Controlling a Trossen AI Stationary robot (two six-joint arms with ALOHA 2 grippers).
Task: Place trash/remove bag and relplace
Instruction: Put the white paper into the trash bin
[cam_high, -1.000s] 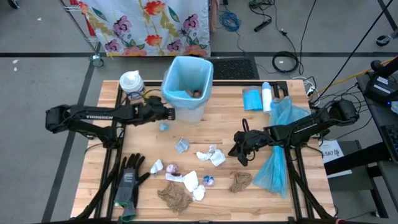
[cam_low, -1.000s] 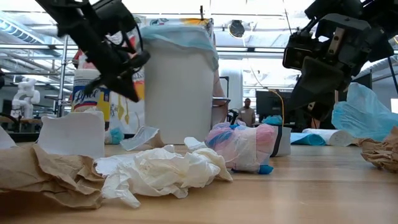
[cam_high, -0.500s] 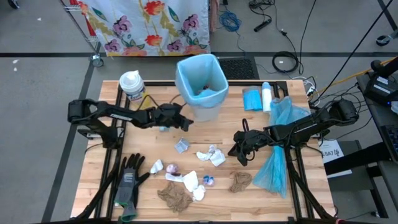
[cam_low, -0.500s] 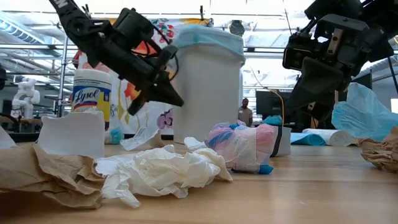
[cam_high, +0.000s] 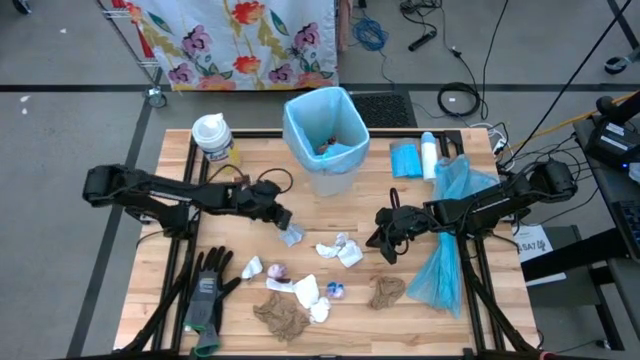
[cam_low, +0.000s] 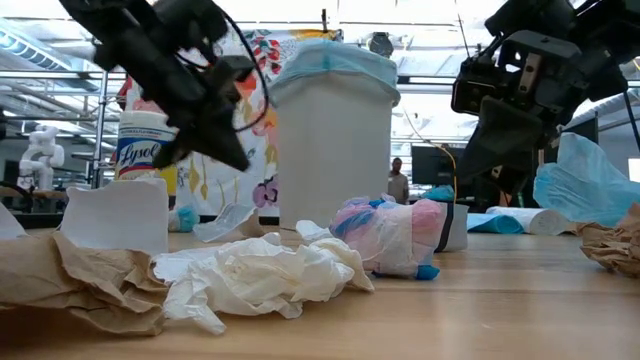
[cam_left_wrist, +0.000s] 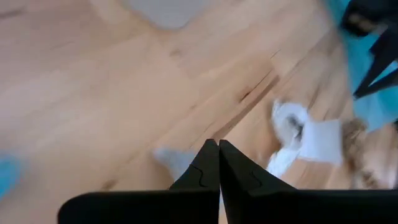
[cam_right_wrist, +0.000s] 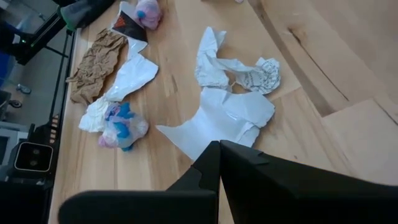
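The white bin (cam_high: 330, 170), lined with a light blue bag (cam_high: 300, 125), stands at the table's far middle with a few scraps inside (cam_high: 325, 148). Trash lies loose on the wood: a grey scrap (cam_high: 292, 235), white tissue (cam_high: 340, 248), brown paper (cam_high: 283, 318) and a bluish-purple wrapper (cam_high: 335, 290). My left gripper (cam_high: 284, 218) is shut and hovers above the grey scrap (cam_left_wrist: 169, 158), near-left of the bin. My right gripper (cam_high: 380, 243) is also shut. It hangs above the white tissue (cam_right_wrist: 233, 112), and the low view shows it raised off the table (cam_low: 488, 165).
Black-and-grey gloves (cam_high: 207, 290) lie at the near left. A wipes canister (cam_high: 212, 135) stands left of the bin. A blue bag roll (cam_high: 405, 160) and a white tube (cam_high: 429, 155) lie right of the bin. A loose blue bag (cam_high: 445, 255) sprawls by my right arm.
My left gripper moved from the bin's left side toward the table's right along the bin's near side. It then drew back toward the near edge, to above the grey scrap. The bin slid toward the table's right edge and stands more askew.
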